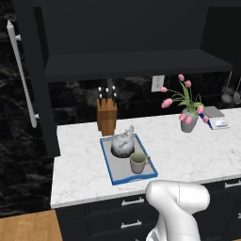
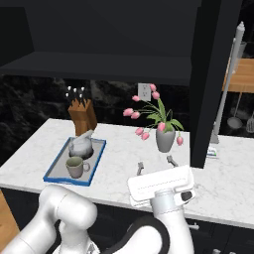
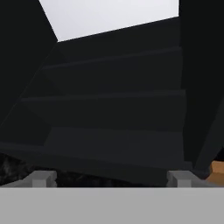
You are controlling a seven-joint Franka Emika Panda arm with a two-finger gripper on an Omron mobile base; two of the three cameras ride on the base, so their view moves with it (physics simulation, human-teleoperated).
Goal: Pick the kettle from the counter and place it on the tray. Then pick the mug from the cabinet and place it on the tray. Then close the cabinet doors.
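While the left base view catches the left cabinet door (image 1: pixel 21 75) swung wide, the right one shows the gripper (image 2: pixel 155 162) over the counter (image 2: pixel 233 183), jaws spread fully, holding nothing. Kettle (image 1: pixel 122 142) and mug (image 1: pixel 138 163) both sit on the tray (image 1: pixel 107 165). Hand's tipped up, looking into the cabinet (image 3: pixel 113 109).

No text, label, brand, number or sign can be read on anything here.

Counter (image 1: pixel 188 155) — tray (image 1: pixel 109 169); knife block (image 1: pixel 107 115); vase (image 1: pixel 188 121).
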